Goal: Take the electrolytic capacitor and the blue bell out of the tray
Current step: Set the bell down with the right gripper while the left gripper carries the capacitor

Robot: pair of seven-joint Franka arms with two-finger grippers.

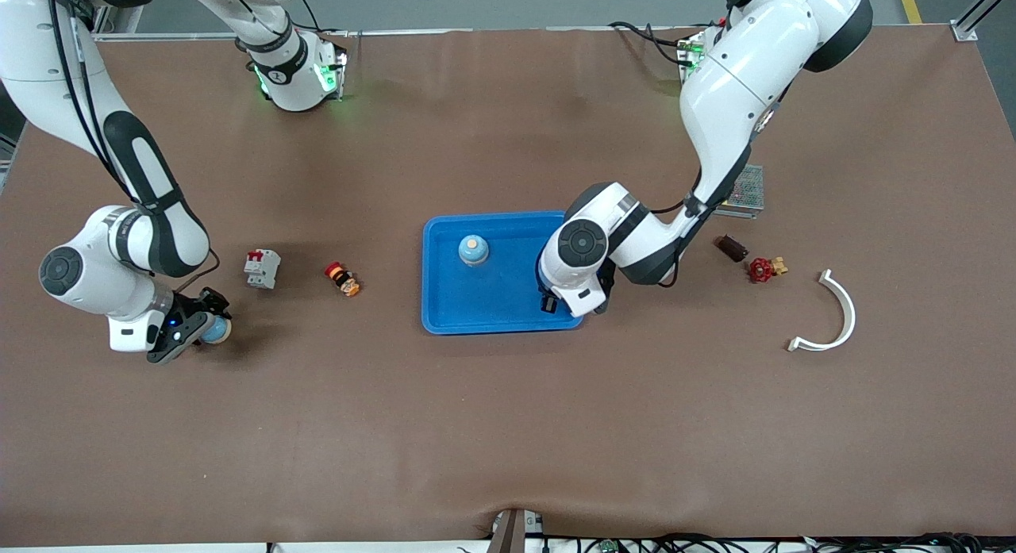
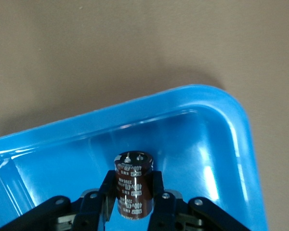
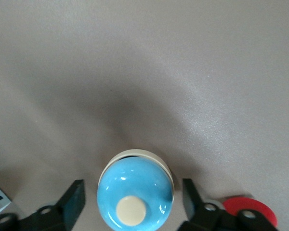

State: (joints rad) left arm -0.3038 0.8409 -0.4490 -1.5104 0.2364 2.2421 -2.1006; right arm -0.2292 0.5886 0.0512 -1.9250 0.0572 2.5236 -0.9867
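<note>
My left gripper (image 2: 133,182) is shut on a dark brown capacitor (image 2: 133,185) with white print, held upright over a corner of the blue tray (image 2: 231,144). In the front view that gripper (image 1: 557,301) hangs over the tray (image 1: 508,311) at its end toward the left arm, and the capacitor is hidden under the wrist. My right gripper (image 3: 134,197) stands open around a blue bell (image 3: 135,195) with a cream button, a gap showing on each side. That bell (image 1: 217,329) sits on the table toward the right arm's end, under the right gripper (image 1: 200,323).
Another blue bell (image 1: 473,250) stands in the tray. A white circuit breaker (image 1: 262,268) and a red-orange button (image 1: 343,279) lie between the right gripper and the tray. Toward the left arm's end lie a brown cylinder (image 1: 731,247), a red valve (image 1: 763,269), a white curved piece (image 1: 833,315) and a mesh box (image 1: 744,192).
</note>
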